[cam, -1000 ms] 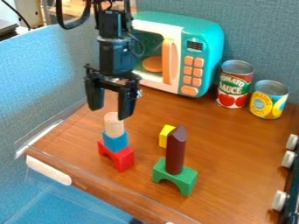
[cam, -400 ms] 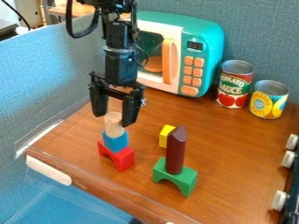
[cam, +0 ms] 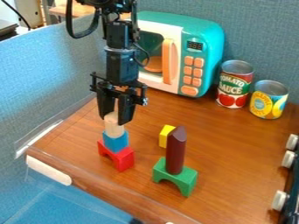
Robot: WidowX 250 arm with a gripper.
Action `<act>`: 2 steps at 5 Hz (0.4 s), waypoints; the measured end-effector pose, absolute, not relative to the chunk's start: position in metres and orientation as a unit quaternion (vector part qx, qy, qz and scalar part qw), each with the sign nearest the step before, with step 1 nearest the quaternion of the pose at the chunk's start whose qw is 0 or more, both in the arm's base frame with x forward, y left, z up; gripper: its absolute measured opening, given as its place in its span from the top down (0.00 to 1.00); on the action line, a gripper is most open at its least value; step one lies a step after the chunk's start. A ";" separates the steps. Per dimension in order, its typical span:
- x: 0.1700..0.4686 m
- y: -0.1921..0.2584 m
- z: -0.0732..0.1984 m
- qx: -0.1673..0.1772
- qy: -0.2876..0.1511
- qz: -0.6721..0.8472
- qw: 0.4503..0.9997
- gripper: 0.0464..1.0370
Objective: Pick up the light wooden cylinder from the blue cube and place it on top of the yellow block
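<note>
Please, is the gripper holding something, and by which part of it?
The gripper appears to hold the pale wooden cylinder by its upper end, between the fingers; its bottom rests on the blue block.

Red can (cam: 225,97), near the surface's (cam: 225,144) far edge: label (cam: 234,86), "TOMATO SAUCE". Yellow-and-blue can (cam: 269,103), beside it: lettering, unclear. Teal toy microwave (cam: 208,35): display (cam: 194,45), digits, unclear.

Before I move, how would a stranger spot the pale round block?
Find the teal toy microwave. Nearer the camera and further left, a red arch carries a blue block, with the pale cylinder on top, at the claw. Of the blocks, only it looks like bare wood; the nearby dark red column is pointed.
</note>
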State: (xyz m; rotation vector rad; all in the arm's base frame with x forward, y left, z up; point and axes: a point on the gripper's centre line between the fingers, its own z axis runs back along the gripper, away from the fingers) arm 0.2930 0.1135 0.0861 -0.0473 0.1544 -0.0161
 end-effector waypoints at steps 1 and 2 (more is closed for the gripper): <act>0.293 0.113 0.086 -0.024 0.079 -0.004 0.997 0.53; 0.302 0.099 0.086 -0.008 0.069 -0.031 0.997 0.53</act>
